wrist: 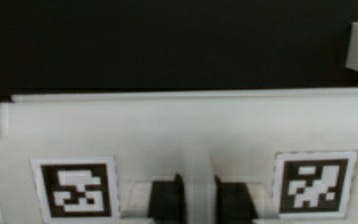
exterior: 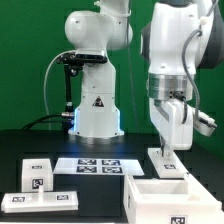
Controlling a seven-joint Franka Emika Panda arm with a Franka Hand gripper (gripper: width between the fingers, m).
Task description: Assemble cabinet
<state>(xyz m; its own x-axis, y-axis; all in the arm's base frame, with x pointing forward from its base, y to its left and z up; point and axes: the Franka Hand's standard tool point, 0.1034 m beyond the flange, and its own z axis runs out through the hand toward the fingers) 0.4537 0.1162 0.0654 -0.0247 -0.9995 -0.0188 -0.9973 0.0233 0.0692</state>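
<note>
Nearest the exterior camera, the large white plastic cabinet box (exterior: 160,198) sits open-topped on the black counter (exterior: 103,205), at the exterior view's right. I see no panel fitted to it.

Level with it at that view's left lies a long flat white tagged panel (exterior: 40,202), with a shorter white tagged piece (exterior: 35,170) just behind. Both are loose and well apart from the box.

Mid-counter is the thin flat white marker board (exterior: 95,165).

Just behind the box, a third white tagged panel (exterior: 166,160) is held by the claw (exterior: 165,143). In the wrist view this panel (wrist: 176,125) fills the lower half of the frame, showing two tags. The dark fingers (wrist: 165,198) sit low at its near edge with a narrow white part of it between them.

Judgement: early stage. Nothing is joined yet, and every panel is left to mount, this one probably first.

Farthest back is the arm's white base (exterior: 95,105).
</note>
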